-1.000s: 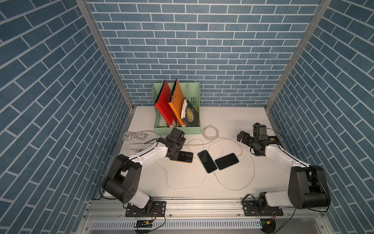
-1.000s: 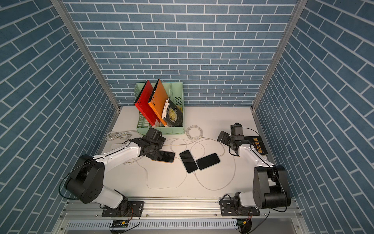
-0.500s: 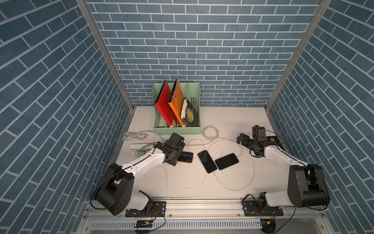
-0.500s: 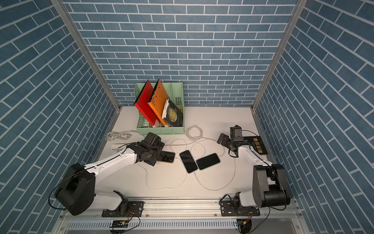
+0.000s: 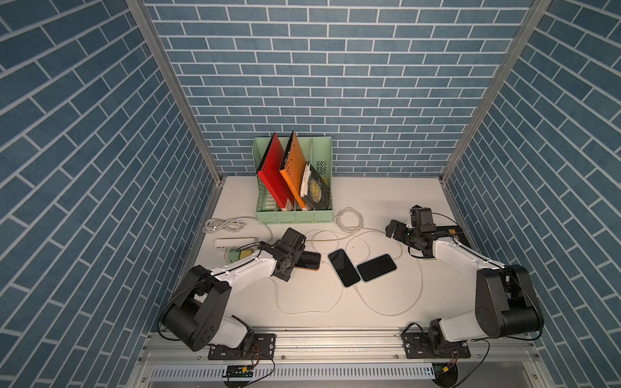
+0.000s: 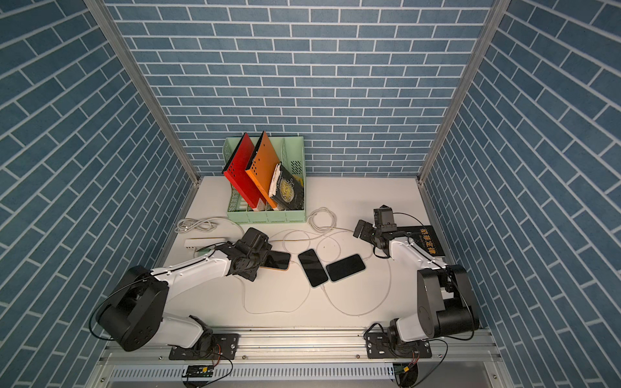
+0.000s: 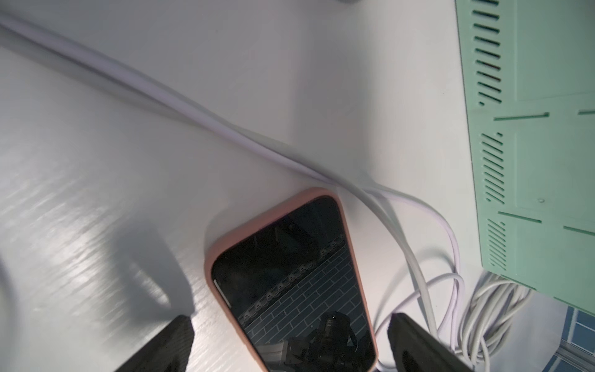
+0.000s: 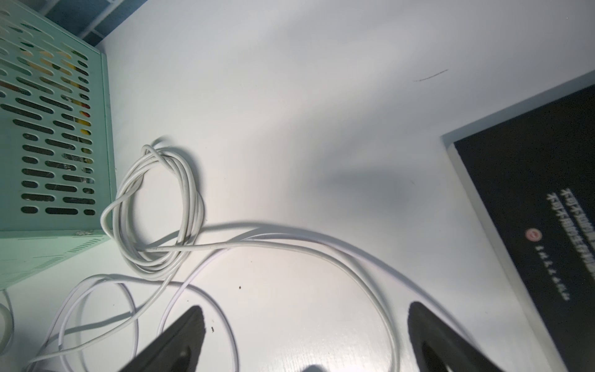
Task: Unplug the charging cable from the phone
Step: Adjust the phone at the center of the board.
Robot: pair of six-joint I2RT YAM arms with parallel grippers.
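– Nearest the front rail (image 5: pixel 336 339), what is laid on the table (image 5: pixel 369 201)?
– Slack loops of charging cable (image 5: pixel 302 311) are spread over the white top. Beyond them a peach-cased phone (image 5: pixel 308 262) is set face up, with two dark phones (image 5: pixel 343 267) just beside each other to its right. Farther back a power strip (image 5: pixel 235 242), a coiled white cable (image 5: pixel 349 220) and a green file rack (image 5: pixel 294 216) holding books are seen. A black book (image 6: pixel 425 243) lies by the right wall.
– Is anything hidden?
– One end of the peach-cased phone is covered by the left wrist in both top views. Which plug sits in which phone cannot be told.
– How are the pincers held?
– The left gripper (image 7: pixel 289 323) is spread wide, one finger on either side of the peach-cased phone, and nothing is pinched. The right gripper (image 8: pixel 304 312) is spread as wide above a run of cable, apart from the phones.
– And the materials?
– A matte, round-cornered case and glossy black glass are shown. The cable is smooth and round, and the file rack is slotted plastic. Blue brick-patterned walls (image 5: pixel 336 84) close the back.
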